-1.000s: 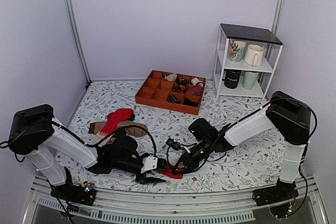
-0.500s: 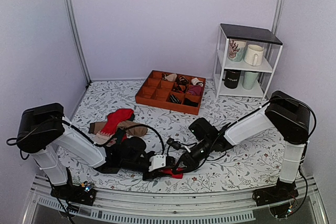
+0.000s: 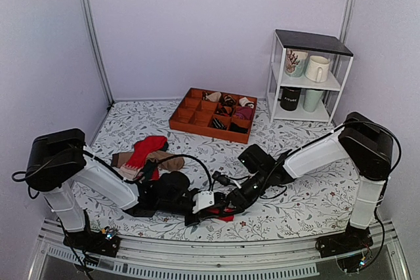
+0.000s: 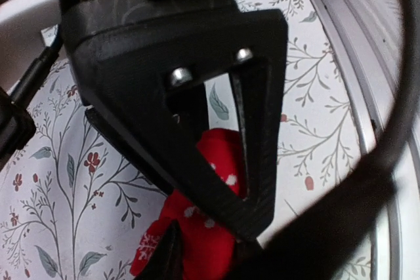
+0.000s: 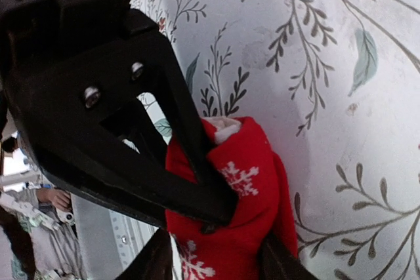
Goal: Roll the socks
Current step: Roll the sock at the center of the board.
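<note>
The red socks (image 3: 225,216), with white snowflake marks, lie bunched into a small bundle on the floral tablecloth near the front edge. Both grippers meet at the bundle. My left gripper (image 3: 214,209) comes in from the left; in the left wrist view its jaws (image 4: 210,237) straddle the red socks (image 4: 220,160) and press on them. My right gripper (image 3: 231,206) comes in from the right; in the right wrist view (image 5: 216,240) one finger is tucked into a fold of the socks (image 5: 259,175), the other is under the bundle, and a whitish cuff edge shows at the top.
A mixed heap of red, brown and beige socks (image 3: 148,154) lies at the left. An orange divided tray (image 3: 190,115) with rolled bundles stands at the back. A white shelf (image 3: 308,83) with mugs stands at the back right. The metal front rail (image 3: 197,257) runs just below the grippers.
My left gripper has moved right along the front edge and reached the red bundle. My right gripper has stayed on the socks, shifting only slightly.
</note>
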Available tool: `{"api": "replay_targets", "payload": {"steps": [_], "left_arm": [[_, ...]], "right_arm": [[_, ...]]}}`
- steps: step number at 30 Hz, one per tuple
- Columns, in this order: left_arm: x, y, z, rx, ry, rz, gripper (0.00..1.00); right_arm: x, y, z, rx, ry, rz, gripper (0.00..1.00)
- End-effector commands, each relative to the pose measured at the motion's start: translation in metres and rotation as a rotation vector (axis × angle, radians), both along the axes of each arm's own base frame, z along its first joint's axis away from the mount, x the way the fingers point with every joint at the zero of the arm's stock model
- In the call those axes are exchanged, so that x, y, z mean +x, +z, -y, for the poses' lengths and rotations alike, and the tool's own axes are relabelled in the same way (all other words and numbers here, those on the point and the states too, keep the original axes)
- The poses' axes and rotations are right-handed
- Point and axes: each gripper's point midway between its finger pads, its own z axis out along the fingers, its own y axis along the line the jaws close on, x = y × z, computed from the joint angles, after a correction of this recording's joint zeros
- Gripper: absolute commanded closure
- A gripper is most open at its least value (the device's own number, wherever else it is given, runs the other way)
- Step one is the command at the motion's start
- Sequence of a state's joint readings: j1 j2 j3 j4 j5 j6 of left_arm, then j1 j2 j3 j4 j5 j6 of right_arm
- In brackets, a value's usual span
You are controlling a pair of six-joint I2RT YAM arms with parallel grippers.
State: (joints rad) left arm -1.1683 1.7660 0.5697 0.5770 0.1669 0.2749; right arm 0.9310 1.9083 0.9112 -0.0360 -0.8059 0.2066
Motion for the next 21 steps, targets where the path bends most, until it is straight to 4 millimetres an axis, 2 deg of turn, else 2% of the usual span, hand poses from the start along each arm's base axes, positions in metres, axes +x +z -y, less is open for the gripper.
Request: {"api": "replay_targets", "payload": {"steps": [1,5,8,13,17,21], "left_arm": [[-0.018,-0.068,-0.041,0.258,0.052,-0.11,0.84],[-0.017,-0.068,-0.041,0.259,0.057,-0.107,0.84],[-0.016,-0.068,-0.041,0.259,0.061,-0.105,0.84],[-0.017,-0.069,-0.041,0.263,0.062,-0.108,0.84],[-0.017,-0.07,-0.042,0.268,0.06,-0.108,0.84],[-0.016,-0.071,-0.042,0.273,0.062,-0.106,0.84]], "right_arm": [[-0.005,-0.038,0.041,-0.295,-0.096,0.029,0.48],[0.009,-0.006,0.036,-0.267,-0.155,0.087,0.31],[0.013,0.004,0.039,-0.285,-0.173,0.102,0.26],[0.016,-0.003,0.047,-0.332,-0.203,0.113,0.23],[0.017,-0.004,0.037,-0.287,-0.202,0.099,0.22],[0.019,-0.016,0.033,-0.296,-0.211,0.081,0.2]]}}
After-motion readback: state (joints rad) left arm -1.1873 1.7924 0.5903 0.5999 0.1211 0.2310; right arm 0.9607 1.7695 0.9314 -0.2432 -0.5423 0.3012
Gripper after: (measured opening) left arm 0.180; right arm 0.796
